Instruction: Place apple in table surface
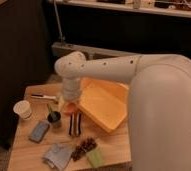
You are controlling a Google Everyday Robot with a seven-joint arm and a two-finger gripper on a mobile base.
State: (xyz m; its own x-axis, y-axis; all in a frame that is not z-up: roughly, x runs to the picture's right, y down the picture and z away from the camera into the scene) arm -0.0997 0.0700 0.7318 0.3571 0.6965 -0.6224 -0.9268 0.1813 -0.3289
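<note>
The apple [69,108] is small and orange-red. It hangs right under my gripper [69,102], near the middle of the table surface [31,157], a light wooden plank top. The gripper points straight down from the white wrist [71,82] and is shut on the apple, which hangs well above the wood beside the left edge of the orange bin [105,104]. The fingertips are mostly hidden by the wrist and the apple.
A white paper cup [23,109] stands at the left. A dark small cup [54,118], a striped packet [75,124], a grey flat item [39,131], a blue-grey pouch [57,155], a dark grape bunch [83,147] and a green item [95,157] lie in front. A long-handled brush-like tool lies behind.
</note>
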